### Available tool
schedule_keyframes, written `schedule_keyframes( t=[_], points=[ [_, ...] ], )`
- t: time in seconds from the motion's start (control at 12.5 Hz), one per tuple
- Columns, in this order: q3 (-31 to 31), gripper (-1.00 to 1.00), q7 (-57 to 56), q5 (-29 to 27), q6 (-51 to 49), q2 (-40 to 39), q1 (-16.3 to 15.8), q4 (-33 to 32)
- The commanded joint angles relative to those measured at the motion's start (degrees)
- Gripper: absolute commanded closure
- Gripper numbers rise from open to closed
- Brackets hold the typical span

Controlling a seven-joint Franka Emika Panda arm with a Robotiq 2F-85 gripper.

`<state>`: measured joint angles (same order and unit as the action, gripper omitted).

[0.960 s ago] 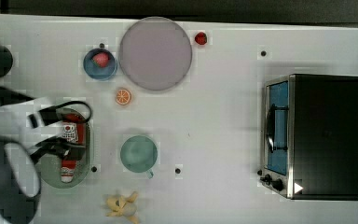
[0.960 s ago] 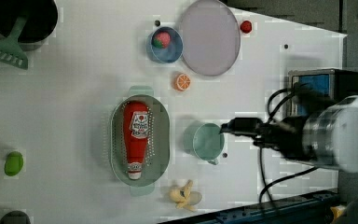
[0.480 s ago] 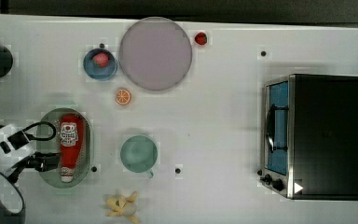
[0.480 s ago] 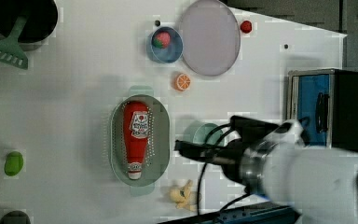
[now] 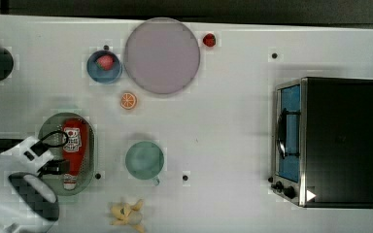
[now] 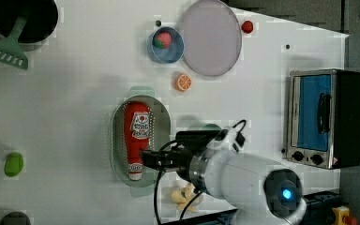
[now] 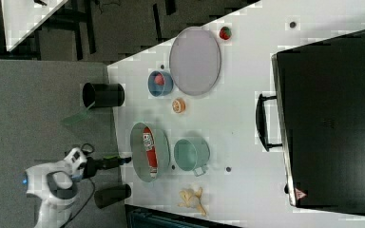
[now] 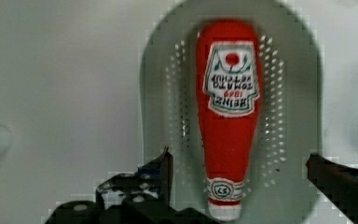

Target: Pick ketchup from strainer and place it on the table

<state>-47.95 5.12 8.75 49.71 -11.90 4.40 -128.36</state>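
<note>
White tabletop [image 5: 233, 145] all round, the ketchup [image 8: 228, 116] lies flat in the strainer [image 5: 91, 145] with the gripper [image 8: 237, 182] spread wide above its capped end, so the reach is under way and lowering to pinch comes next.

The top view and left view are both looking straight down on the whole desk [image 5: 233, 145], the right view is looking from farther off, and the wrist view is hovering close over the strainer [image 8: 303, 70] all share.
</note>
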Motion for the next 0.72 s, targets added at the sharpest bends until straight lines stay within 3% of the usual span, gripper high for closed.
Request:
schedule_keyframes(
  t=[0.08,0.72],
  points=[
    [1.84,-1.00,4.03,4.26,4.77,-4.91,1.08,-0.37],
    [6.60,-1.00,12.62,17.79,13.83,-19.46,-0.96,1.64]
  ],
)
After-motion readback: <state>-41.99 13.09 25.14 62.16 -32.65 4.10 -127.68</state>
